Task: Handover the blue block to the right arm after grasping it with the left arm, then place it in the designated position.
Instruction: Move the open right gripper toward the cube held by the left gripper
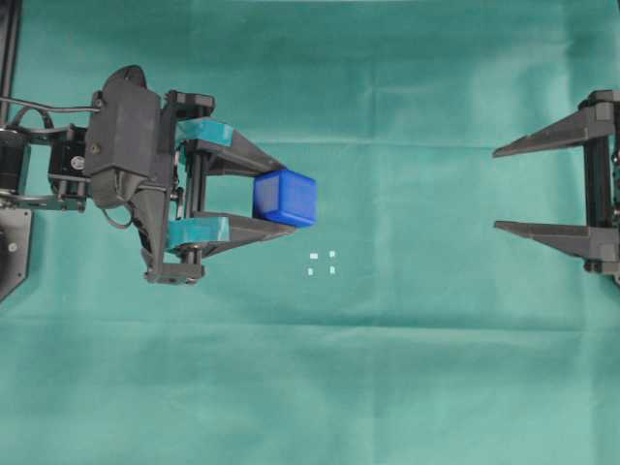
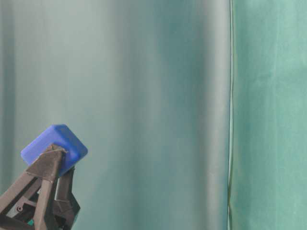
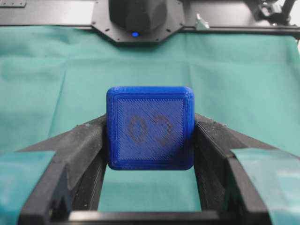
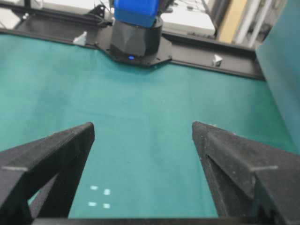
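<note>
A: Where is the block (image 1: 285, 198) right now?

B: Clamped between the tips of the left pincer (image 1: 283, 200), the one with the teal tape. From table level it sits well clear of the cloth, tilted on a corner. The left wrist view shows both fingers pressed flat against opposite sides, with a face bearing a ring and an open curve turned toward that camera.

A: And the right pincer (image 1: 499, 189)?

B: Spread wide and holding nothing, well apart from the block at the right edge of the overhead view. Its fingers point toward the left arm.

A: So which step is this?

B: I'd say the grasp is done and the handover is the step in hand. The two pincers haven't met yet.

A: What does the next move need?

B: My guess: close the gap until the block lies between the right fingers (image 4: 56, 154). The left fingers (image 3: 79, 145) already cover two sides, so the right ones must take the free faces, which likely calls for a wrist roll. The right should clamp before the left lets go.

A: And the target?

B: The marks (image 1: 322, 263) lie on the green surface (image 1: 387, 368), just below and right of the block in the overhead view, uncovered. Placing comes last.
</note>
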